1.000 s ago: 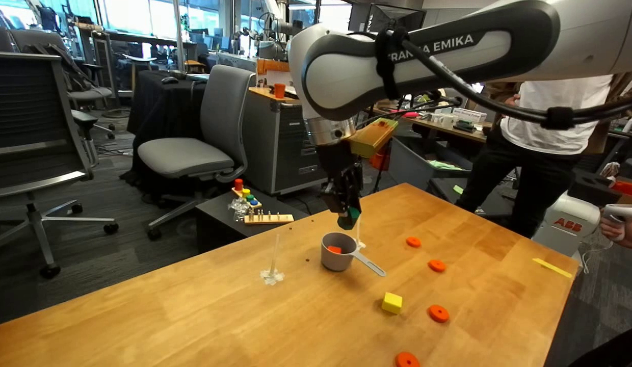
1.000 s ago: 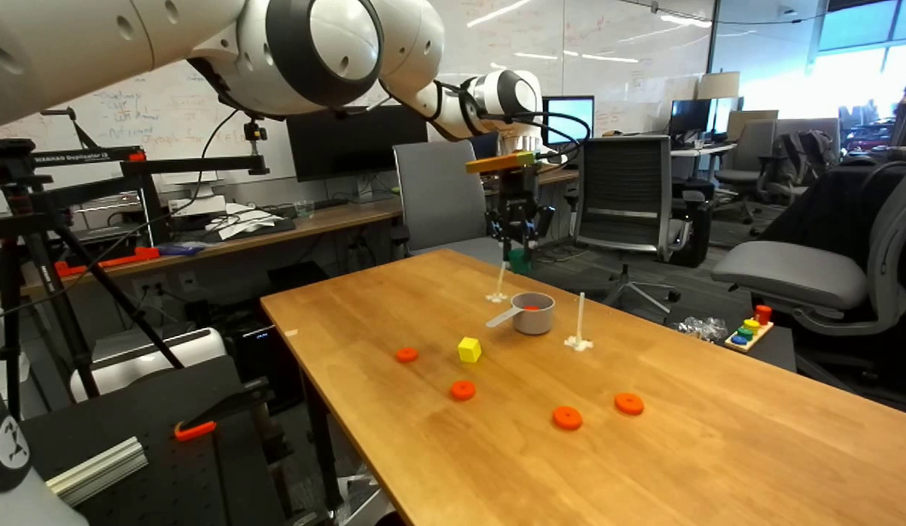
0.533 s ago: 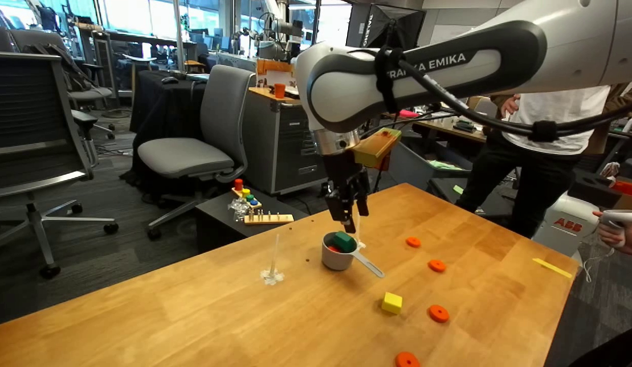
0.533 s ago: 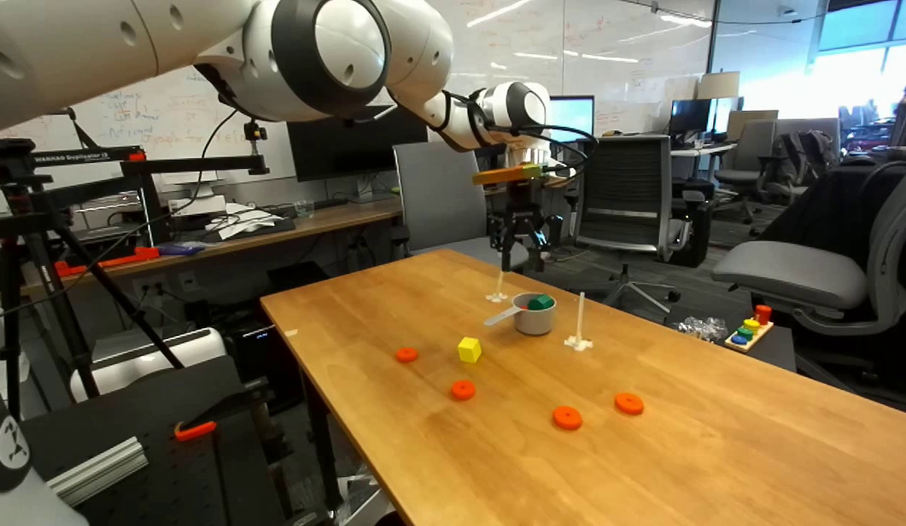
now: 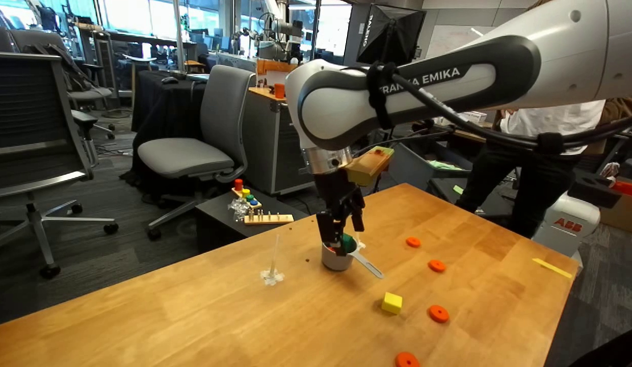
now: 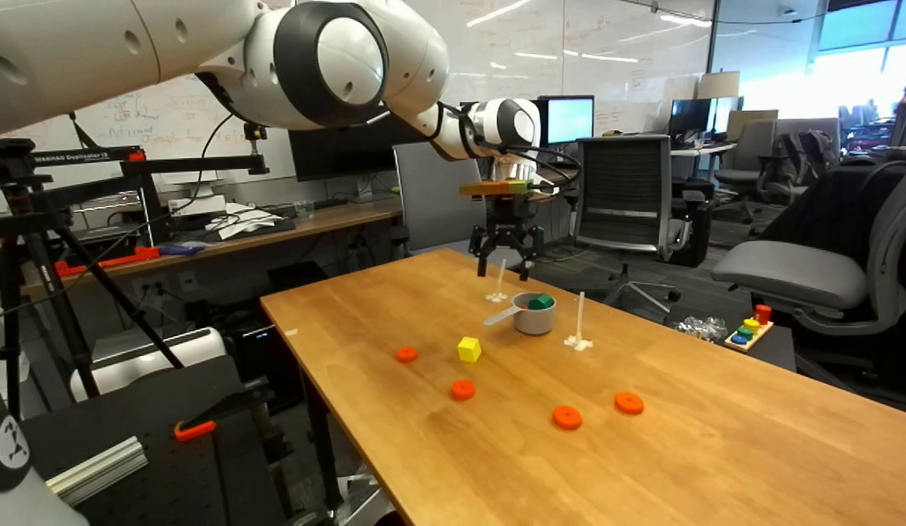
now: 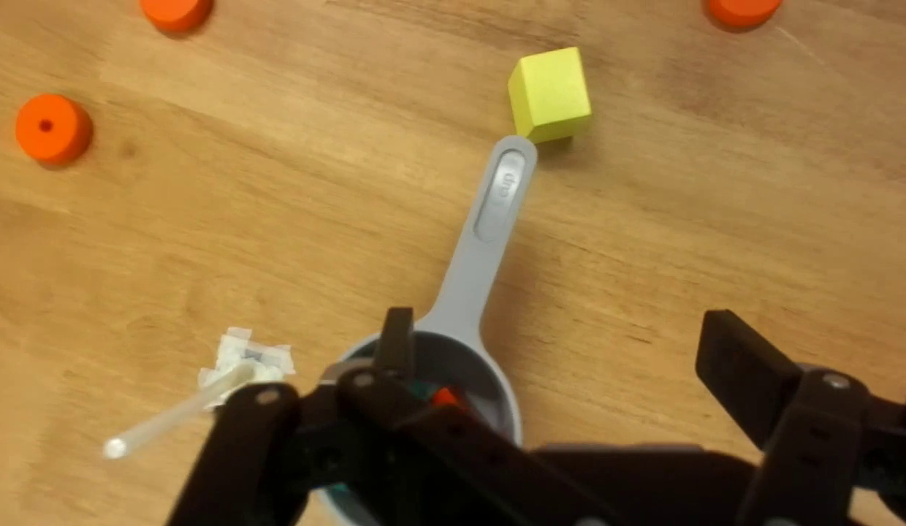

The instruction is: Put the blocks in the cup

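Pincer (image 6: 503, 275) spread wide, holding nothing; cup (image 6: 533, 322) just below. I'd rise clear first, then centre over yellow block (image 6: 469, 349).

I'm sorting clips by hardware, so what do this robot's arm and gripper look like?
The arm is white and dark grey, with lettering ending in EMIKA. A black cable runs along it, bound with black wraps. A silvery metal ring leads to a black, jointed, two-fingered gripper, with a yellow-orange bar mounted above.
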`<move>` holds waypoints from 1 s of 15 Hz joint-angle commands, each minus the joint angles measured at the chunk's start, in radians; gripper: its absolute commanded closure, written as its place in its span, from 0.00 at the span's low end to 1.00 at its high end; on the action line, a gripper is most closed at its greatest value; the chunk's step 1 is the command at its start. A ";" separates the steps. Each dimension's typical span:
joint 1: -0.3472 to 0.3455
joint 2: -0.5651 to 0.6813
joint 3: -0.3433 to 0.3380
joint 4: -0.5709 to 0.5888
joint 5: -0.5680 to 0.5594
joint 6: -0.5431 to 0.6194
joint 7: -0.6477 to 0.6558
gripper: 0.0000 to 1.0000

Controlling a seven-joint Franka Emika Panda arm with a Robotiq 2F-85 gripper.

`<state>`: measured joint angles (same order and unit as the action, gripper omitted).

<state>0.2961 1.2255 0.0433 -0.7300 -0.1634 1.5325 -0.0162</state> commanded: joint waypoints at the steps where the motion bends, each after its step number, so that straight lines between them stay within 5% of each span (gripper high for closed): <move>1: 0.034 0.001 0.032 -0.048 0.018 -0.006 0.013 0.00; 10: 0.099 -0.152 0.059 -0.354 0.013 0.061 0.144 0.00; 15: 0.071 -0.248 0.060 -0.573 0.014 0.159 0.168 0.00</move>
<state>0.3934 1.0917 0.0998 -1.1051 -0.1584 1.6170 0.1252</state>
